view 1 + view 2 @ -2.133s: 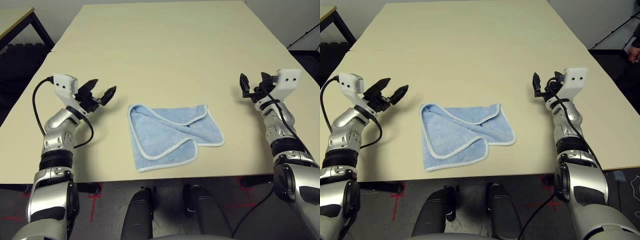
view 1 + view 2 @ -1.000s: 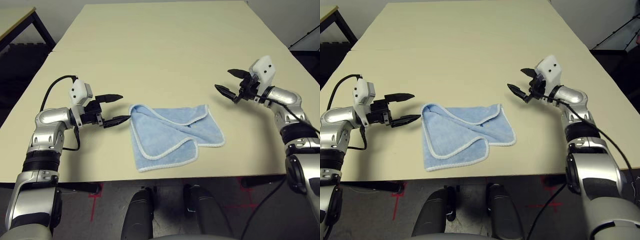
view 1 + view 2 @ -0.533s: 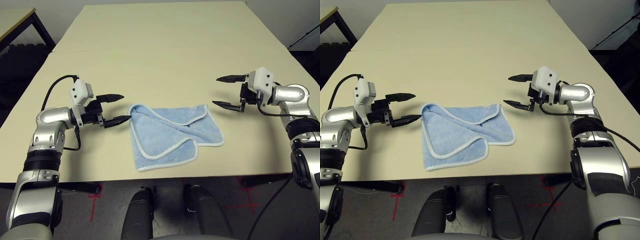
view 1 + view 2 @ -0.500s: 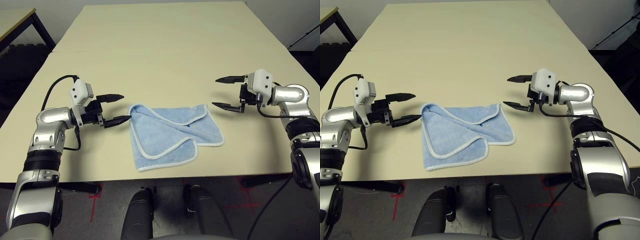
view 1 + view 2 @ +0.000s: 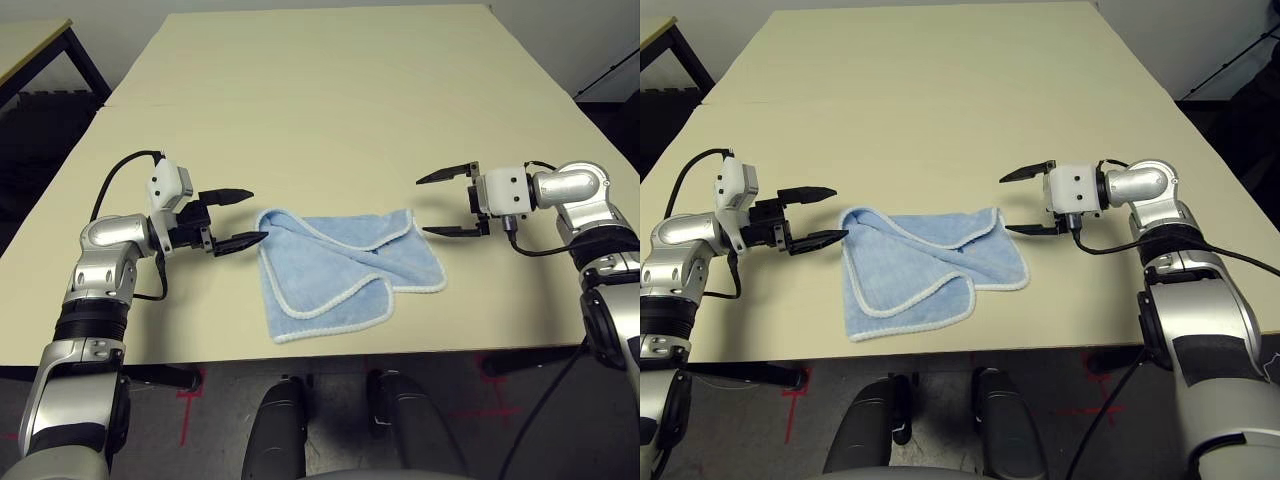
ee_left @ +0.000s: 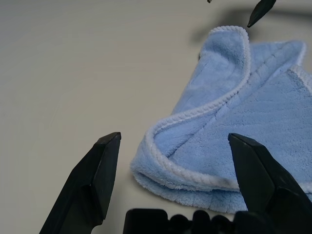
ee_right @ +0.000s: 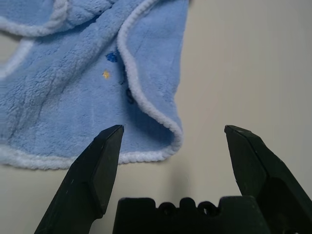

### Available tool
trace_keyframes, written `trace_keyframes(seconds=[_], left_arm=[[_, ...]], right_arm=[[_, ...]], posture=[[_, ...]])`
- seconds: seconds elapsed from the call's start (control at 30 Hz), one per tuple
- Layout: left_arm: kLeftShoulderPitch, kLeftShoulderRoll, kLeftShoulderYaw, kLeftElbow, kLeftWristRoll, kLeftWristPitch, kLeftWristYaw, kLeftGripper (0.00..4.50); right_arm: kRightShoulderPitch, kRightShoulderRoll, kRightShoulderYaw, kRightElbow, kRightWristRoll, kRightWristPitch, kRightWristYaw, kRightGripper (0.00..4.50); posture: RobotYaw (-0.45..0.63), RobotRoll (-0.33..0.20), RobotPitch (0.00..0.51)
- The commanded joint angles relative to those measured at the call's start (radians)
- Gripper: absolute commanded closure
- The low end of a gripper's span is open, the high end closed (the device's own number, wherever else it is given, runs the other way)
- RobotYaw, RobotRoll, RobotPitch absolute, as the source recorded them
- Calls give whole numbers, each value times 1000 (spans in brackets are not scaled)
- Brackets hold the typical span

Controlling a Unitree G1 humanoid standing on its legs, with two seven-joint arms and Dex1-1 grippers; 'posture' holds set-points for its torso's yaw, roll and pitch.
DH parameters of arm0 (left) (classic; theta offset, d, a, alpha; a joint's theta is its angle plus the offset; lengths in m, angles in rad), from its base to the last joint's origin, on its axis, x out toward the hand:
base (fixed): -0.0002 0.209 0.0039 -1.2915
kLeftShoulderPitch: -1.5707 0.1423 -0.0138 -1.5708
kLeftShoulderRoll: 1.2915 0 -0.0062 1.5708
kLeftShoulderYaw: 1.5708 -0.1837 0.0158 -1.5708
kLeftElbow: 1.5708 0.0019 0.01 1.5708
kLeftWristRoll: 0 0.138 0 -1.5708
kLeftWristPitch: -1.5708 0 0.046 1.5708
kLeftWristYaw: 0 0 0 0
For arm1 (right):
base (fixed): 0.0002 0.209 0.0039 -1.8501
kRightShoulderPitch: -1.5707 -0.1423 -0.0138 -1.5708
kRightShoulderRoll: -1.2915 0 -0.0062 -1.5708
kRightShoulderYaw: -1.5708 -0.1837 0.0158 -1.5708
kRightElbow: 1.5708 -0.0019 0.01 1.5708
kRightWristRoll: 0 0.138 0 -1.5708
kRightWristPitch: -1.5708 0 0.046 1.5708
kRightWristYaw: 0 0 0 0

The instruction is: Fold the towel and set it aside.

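The light-blue towel (image 5: 340, 262) with white edging lies loosely folded and rumpled on the table near the front edge. A small dark printed mark (image 7: 111, 57) shows on it in the right wrist view. My left gripper (image 5: 240, 217) hovers open just left of the towel's far-left corner (image 6: 156, 146), its lower finger almost at the edge. On the other side, my right gripper (image 5: 446, 203) is open too, its fingers pointing at the towel's far-right corner (image 7: 168, 131) and a little apart from it.
The towel rests on a wide beige table (image 5: 330, 90) with a seam running across it on the left. Another table (image 5: 30, 40) stands at the far left beyond a gap. A dark stand (image 5: 1240, 60) is off the right side.
My right gripper has swung in leftward and lower, approaching the towel's right corner. The left gripper has edged slightly right toward the left corner. The towel has not moved.
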State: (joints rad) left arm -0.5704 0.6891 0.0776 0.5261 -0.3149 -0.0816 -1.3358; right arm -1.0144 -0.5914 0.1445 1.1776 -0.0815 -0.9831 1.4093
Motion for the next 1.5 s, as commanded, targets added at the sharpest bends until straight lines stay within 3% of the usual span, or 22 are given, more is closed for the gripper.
trace_keyframes(seconds=[0.03, 0.67, 0.87, 1.07, 1.1, 1.27, 1.5], left_arm=[[13, -2, -10, -15, 6, 7, 1, 37], [13, -1, -11, -22, 5, 12, 9, 37], [15, -2, -11, -25, 5, 15, 13, 0], [19, -2, -9, -22, 6, 16, 16, 0], [19, -2, -9, -21, 6, 17, 17, 0], [15, -1, -7, -13, 7, 18, 17, 0], [18, -6, -5, -21, 5, 30, 33, 0]], right_arm=[[-17, -6, 25, 23, -28, -44, -3, 0], [-48, 34, 104, 47, -149, -135, -207, 0], [-53, 50, 110, 50, -132, -148, -186, 2002], [-49, 71, 104, 40, -58, -173, -84, 4293], [-47, 75, 101, 38, -38, -172, -55, 4477], [-57, 73, 83, 42, 5, -151, -16, 4477], [-96, 57, 17, 61, -20, -32, -262, 4477]], posture=[[24, 0, 169], [25, 0, 168], [31, 0, 170], [33, 0, 168], [33, 0, 168], [31, 0, 166], [30, 0, 167]])
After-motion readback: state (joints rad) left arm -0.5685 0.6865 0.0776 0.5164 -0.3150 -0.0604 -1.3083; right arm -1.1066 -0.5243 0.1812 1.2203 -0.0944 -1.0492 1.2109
